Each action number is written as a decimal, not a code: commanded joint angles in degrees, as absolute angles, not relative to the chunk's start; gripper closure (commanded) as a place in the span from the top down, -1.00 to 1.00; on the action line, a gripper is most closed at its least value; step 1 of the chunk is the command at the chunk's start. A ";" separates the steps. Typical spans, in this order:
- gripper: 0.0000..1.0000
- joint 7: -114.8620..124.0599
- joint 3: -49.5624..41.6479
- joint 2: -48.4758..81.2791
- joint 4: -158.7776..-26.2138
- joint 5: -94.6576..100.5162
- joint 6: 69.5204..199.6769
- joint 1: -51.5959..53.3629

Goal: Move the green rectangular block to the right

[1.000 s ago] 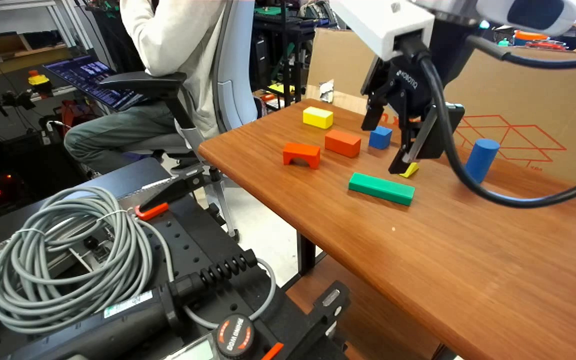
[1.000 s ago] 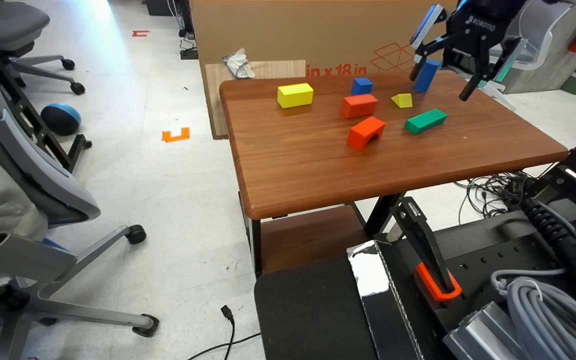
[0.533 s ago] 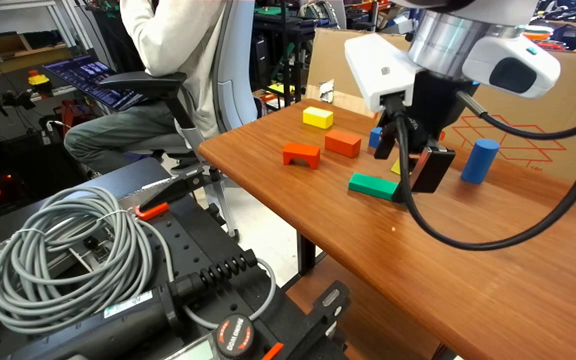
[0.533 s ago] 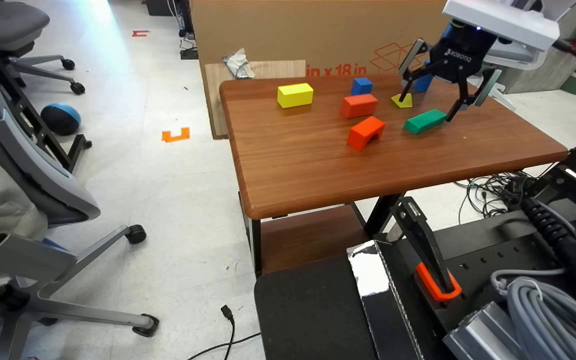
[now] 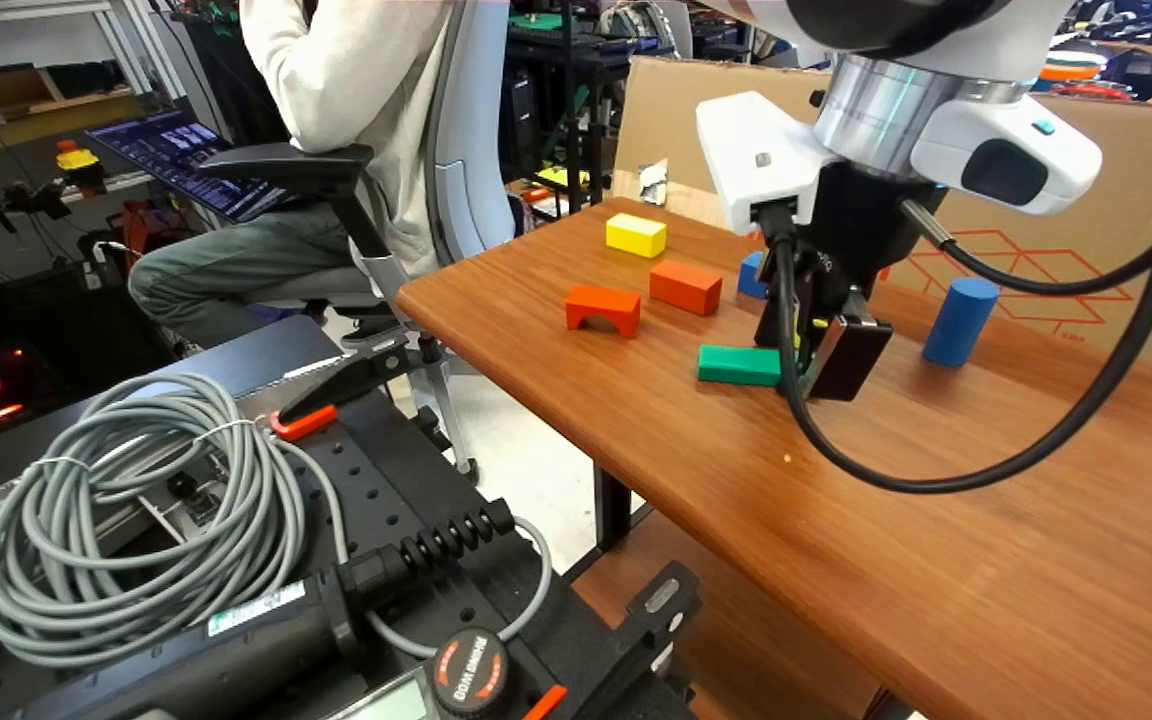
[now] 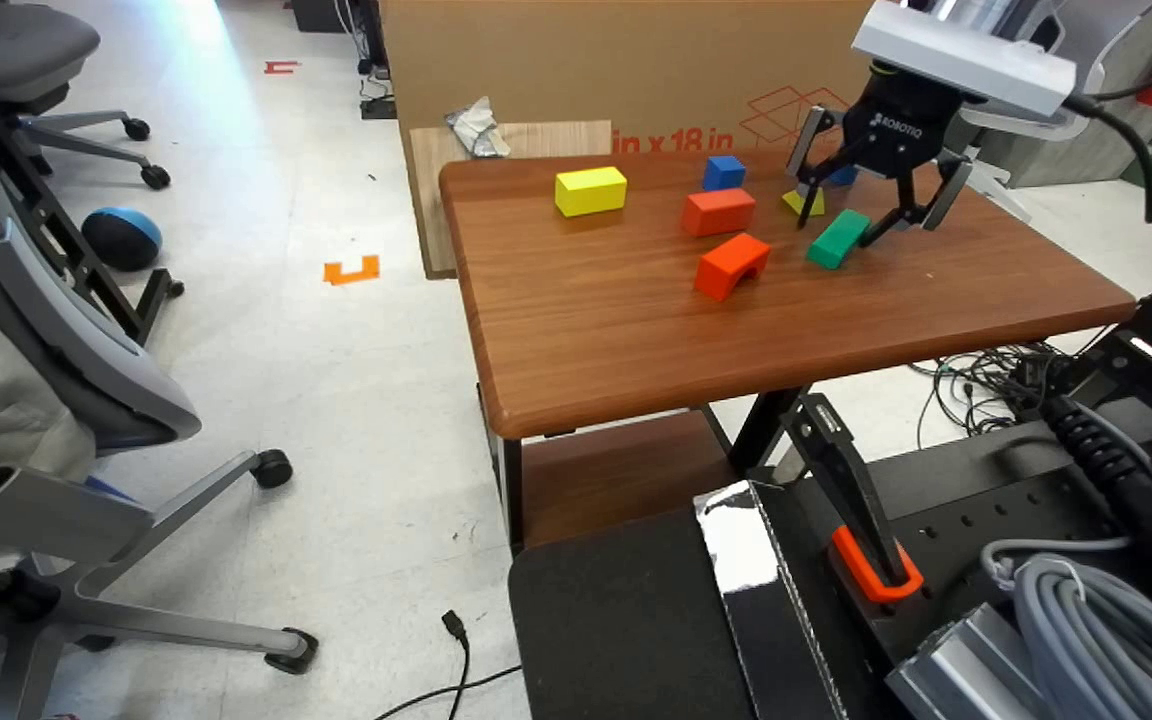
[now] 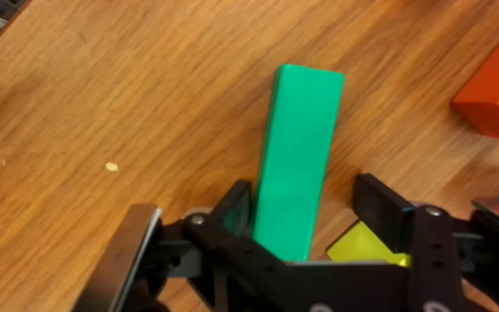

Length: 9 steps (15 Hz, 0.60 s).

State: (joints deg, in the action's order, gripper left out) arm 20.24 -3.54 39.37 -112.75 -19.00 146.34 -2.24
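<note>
The grasp seems in hand: the Robotiq gripper (image 7: pixel 302 186), fingers (image 7: pixel 379 204) spread, straddles the green rectangular block (image 7: pixel 298 156), which lies right of the orange arch block (image 6: pixel 722 266) in an exterior view; the next move likely calls for closing, then shifting right.

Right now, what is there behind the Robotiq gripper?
In an exterior view, the Robotiq gripper partly covers the yellow triangular block and blue cylinder, with cardboard farther back. In an exterior view, it partly covers the blue cube. Anything fully covered cannot be seen.
</note>
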 commanded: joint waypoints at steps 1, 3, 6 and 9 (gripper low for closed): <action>-0.28 21.94 -4.86 40.79 -111.22 -16.85 146.08 -0.80; -0.58 21.84 -4.88 40.35 -110.93 -16.22 145.34 -0.82; -0.71 18.18 -3.78 38.08 -110.08 -15.18 137.08 -3.04; -0.71 12.91 -3.37 36.19 -108.62 -14.43 126.63 -5.47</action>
